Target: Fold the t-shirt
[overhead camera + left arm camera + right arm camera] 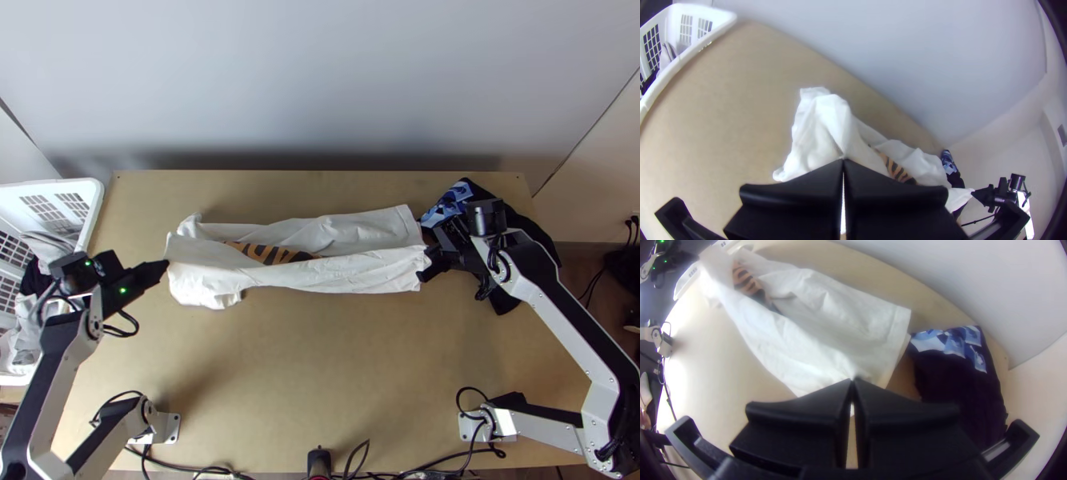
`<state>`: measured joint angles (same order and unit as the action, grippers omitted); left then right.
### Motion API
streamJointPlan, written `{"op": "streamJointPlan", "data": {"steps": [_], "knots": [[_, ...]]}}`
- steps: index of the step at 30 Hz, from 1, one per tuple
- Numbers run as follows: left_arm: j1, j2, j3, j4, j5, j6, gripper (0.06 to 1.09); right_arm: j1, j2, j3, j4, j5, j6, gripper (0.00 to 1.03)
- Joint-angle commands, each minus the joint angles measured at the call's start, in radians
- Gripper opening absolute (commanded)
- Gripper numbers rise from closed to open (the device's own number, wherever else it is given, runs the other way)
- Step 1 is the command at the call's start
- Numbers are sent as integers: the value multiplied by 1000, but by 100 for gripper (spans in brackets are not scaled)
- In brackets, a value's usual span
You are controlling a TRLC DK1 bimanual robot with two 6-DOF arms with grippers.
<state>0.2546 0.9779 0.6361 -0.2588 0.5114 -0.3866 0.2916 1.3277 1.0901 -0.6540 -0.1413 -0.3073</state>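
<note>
The white t-shirt (pixel 352 270) lies as a long strip across the upper middle of the table, its near layer partly lifted and folded toward the far one, with an orange and black print between them. At its left end my left gripper (pixel 166 266) is shut on the cloth; in the left wrist view the same gripper (pixel 843 162) has its tips together on white fabric. My right gripper (pixel 426 260) is shut on the near corner of the right end, and in the right wrist view this gripper (pixel 852 381) pinches the hem area.
A white basket (pixel 94 210) with clothes stands at the left edge of the table. Dark clothing with a blue and white pattern (pixel 448 203) lies at the back right, partly under the right arm. A wall rises behind the table.
</note>
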Motion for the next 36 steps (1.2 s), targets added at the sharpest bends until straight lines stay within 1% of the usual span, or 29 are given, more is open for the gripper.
{"op": "streamJointPlan", "data": {"steps": [1,7,10,14,17,21,23,26,28,30,34,36], "knots": [[-26,-85,151,-146,13,-24,9,-8,-4,13,1,0,7,3],[-23,-79,223,-177,21,-35,9,-39,-19,19,1,2,4,3],[-23,-82,238,-183,32,-54,9,-40,-58,5,2,0,-35,3],[-26,-99,246,-214,62,-90,9,-39,-111,-16,2,0,-42,3],[-52,-119,270,-326,81,-90,9,-20,-174,-36,-18,-1,-36,3],[-92,-185,297,-467,81,-90,9,4,-254,-44,-144,-18,-9,3],[-121,-222,310,-539,81,-90,9,7,-285,-42,-219,-43,-7,3],[-153,-274,333,-655,81,-92,9,29,-314,-48,-322,-52,-12,3],[-167,-294,336,-740,79,-90,9,52,-340,-73,-354,-61,-15,3],[-176,-315,318,-810,76,-61,9,80,-357,-111,-374,-61,-16,3],[-187,-335,269,-982,65,48,9,90,-372,-157,-395,-61,-15,3],[-187,-349,244,-1013,41,66,9,90,-378,-167,-397,-61,-15,3]]}}
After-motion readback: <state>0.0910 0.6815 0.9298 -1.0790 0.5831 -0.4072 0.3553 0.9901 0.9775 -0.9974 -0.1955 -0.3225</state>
